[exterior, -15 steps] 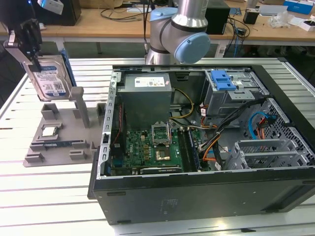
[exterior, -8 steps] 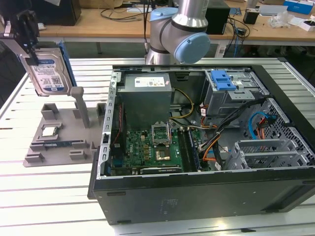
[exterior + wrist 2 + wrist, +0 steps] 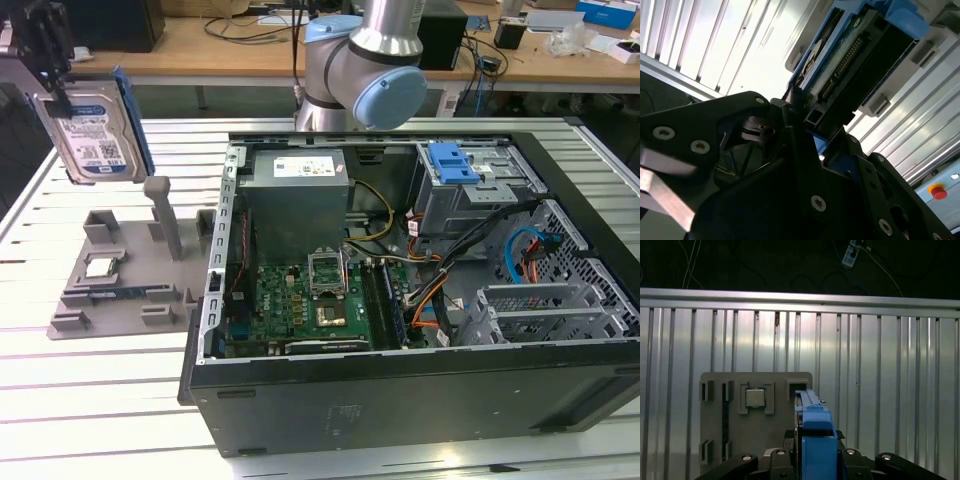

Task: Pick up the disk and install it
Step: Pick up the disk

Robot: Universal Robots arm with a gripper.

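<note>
Gripper is clamped on the disk in the upper left of the exterior view. The disk hangs beneath it, long axis near upright, above the grey fixture. The open computer case sits well off to the right of the frame.

The black gripper, clamped on the flat silver metal disk with blue plastic rails, hangs in open air above the grey plastic fixture tray; the tray's tall grey upright post rises near the disk's lower corner; bare slatted aluminium table lies open on the tray's near side; toward the exterior view's right the open-topped black metal computer case walls the tray in closely; inside it, a grey boxy power supply, tangled orange, black and blue cables and a metal drive cage with a blue plastic latch crowd the far half; the grey-and-blue robot arm stands behind the case.
</note>
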